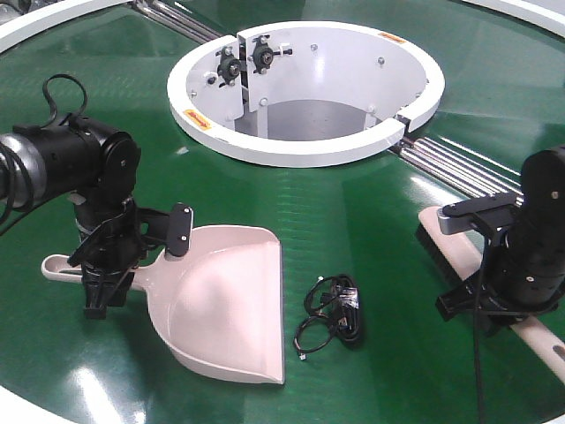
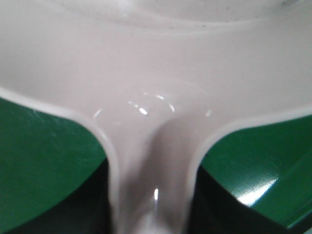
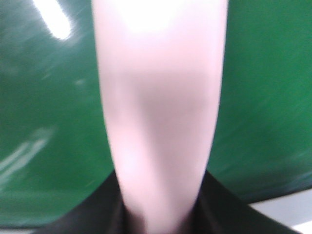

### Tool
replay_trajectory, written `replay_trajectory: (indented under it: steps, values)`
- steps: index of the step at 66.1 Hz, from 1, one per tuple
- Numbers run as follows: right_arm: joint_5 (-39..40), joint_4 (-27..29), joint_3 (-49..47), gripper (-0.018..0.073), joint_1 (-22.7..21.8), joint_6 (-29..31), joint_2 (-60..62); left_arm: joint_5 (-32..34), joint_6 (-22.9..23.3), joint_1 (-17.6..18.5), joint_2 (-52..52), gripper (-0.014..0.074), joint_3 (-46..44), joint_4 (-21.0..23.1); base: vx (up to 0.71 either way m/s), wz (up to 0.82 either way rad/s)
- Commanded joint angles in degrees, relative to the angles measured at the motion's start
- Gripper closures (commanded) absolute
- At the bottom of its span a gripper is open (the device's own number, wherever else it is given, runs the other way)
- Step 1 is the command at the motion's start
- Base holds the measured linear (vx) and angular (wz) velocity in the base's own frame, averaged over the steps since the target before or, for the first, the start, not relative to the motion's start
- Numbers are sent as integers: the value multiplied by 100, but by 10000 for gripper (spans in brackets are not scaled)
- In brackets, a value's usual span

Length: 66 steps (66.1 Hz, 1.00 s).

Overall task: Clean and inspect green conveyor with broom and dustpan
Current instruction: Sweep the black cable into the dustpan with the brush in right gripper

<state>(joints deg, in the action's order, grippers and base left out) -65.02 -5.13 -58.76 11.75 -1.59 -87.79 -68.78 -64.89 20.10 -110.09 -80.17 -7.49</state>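
Strong light here: you can see it smearing white across the glossy green conveyor [image 1: 353, 221], brightest down in the lower left corner. Look through the ring opening [image 1: 291, 152]: a dull grey surface [image 1: 309, 119] sits below, partly in shadow. On your right wrist view there's a bright streak top left and a pale patch [image 3: 287, 217] in the lower right corner, too blurred to name.

On the glossy dark green conveyor belt [image 1: 353, 212] lie a pale pink plastic dustpan [image 1: 225, 300], a tangled black cable [image 1: 334, 314] and a pink-beige black-bristled hand broom [image 1: 456, 246].
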Motion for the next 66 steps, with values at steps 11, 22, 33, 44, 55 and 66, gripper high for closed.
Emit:
replay_trajectory:
  steps: [11,22,33,44,55,66]
  values:
    - [-250,851,-126,564,82,-124,237,-47,85,26,260,603,-155,-88,0,0]
    - [-380,720,-126,564,697,-484,16,-47,85,26,260,603,-155,-88,0,0]
    - [-441,751,-247,564,1264,-794,-459,-47,85,26,260,603,-155,-88,0,0]
    - [-880,949,-659,564,1631,-887,-1120,-47,85,26,260,603,-155,-88,0,0]
    - [-873,1427,-1231,564,2077,-882,-1586,-47,85,26,260,603,-155,-88,0,0]
    - [-873,1957,-1947,564,2503,-729,-2136,-47,85,26,260,603,-155,-88,0,0]
